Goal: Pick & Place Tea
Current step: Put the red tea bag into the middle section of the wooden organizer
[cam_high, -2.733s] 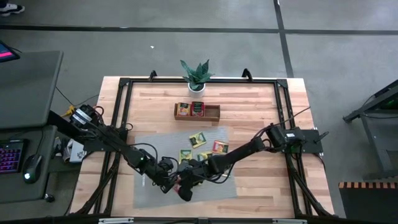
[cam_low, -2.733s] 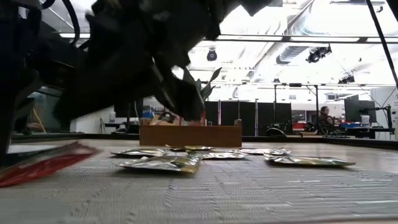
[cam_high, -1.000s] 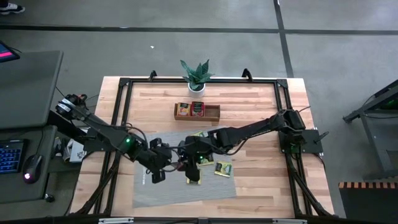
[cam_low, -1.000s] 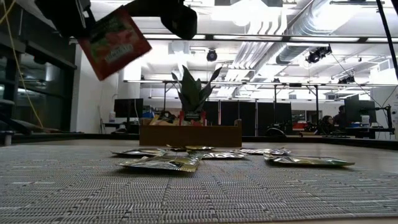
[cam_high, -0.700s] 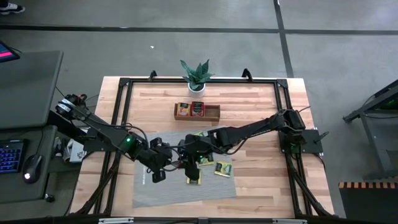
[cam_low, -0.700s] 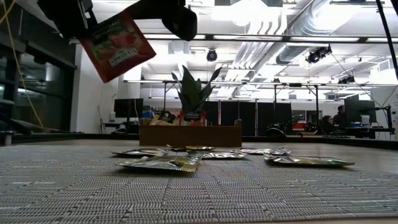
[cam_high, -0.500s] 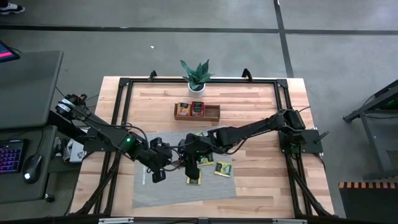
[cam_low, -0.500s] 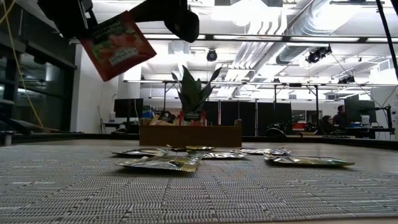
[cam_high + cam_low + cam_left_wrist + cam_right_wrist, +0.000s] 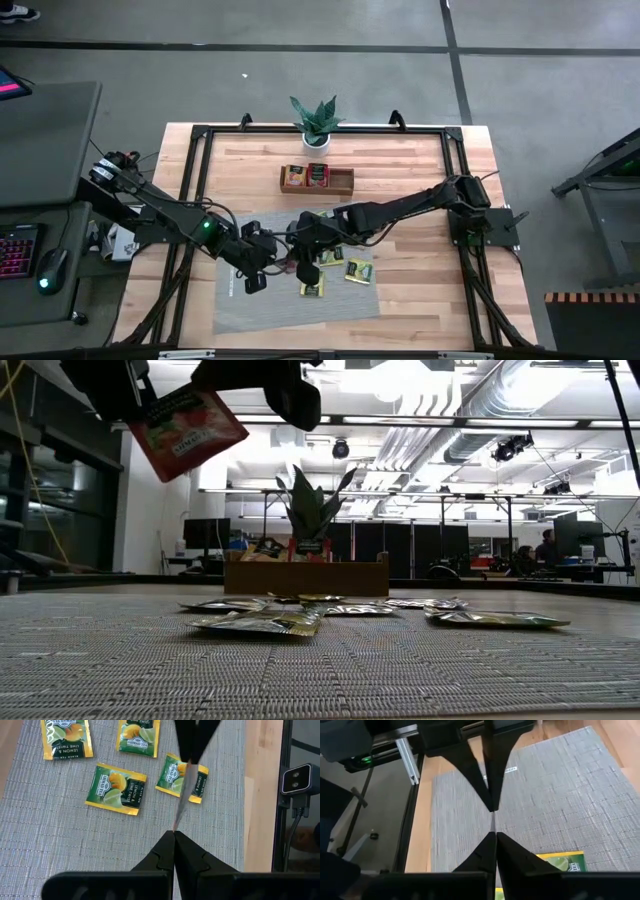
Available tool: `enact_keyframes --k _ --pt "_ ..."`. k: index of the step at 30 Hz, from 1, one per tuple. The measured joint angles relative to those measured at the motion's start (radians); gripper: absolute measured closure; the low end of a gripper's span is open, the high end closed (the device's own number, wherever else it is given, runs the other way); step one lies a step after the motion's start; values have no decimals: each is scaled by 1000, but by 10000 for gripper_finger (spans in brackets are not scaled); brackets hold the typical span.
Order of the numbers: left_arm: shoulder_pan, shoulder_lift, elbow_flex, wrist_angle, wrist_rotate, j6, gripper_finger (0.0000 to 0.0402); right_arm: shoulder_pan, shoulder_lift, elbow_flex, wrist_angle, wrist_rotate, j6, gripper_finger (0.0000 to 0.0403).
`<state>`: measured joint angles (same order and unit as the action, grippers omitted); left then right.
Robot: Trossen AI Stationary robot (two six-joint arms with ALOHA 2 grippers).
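One red sachet (image 9: 185, 428), dark-labelled, hangs pinched edge-on between both closed grippers: left gripper (image 9: 173, 834), right gripper (image 9: 492, 831). Wooden tray (image 9: 343, 181) holds two sachets.

Camera positions.
- High view: overhead, facing straight down, far enough to take in the whole pale wooden surface (image 9: 420, 290) and the floor around it.
- Low view: at mat level, facing level across the grey ribbed woven mat (image 9: 330, 665) toward the brown wooden tray (image 9: 306, 577) and the room beyond.
- Left wrist view: close above the mat, facing down onto it.
- Right wrist view: close, facing the mat and the surface's black metal frame (image 9: 410, 757).
- Shared: all four views take in the mat; the high and low views also share the tray.
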<state>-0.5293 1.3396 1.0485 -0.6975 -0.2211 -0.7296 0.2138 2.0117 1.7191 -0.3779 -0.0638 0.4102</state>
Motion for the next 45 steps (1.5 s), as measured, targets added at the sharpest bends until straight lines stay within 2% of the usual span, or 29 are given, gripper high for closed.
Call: enact_keyframes --k 8,12,16,20,24,27,32,38,45 --pt "0 0 0 -1 -10 0 400 3 0 0 0 69 0 402" --pt "0 0 0 0 -43 -1 386 5 0 0 0 83 0 402" --pt "0 -2 0 -3 -83 -1 345 13 0 0 -6 116 -3 402" --pt "0 -16 0 -15 -114 -8 283 27 0 0 -59 165 0 402" --pt "0 -46 1 -56 -187 -28 224 36 0 0 -142 224 27 403" --pt "0 -80 1 -135 -266 -109 198 36 0 0 -186 268 34 403" --pt "-1 -147 0 -228 -377 -240 188 13 -4 0 -230 318 34 403" --pt "-1 -224 0 -294 -415 -257 188 -49 -24 0 -267 312 -15 403" --pt "-1 -269 -12 -389 -487 -348 188 -164 -112 0 -367 297 -133 403"
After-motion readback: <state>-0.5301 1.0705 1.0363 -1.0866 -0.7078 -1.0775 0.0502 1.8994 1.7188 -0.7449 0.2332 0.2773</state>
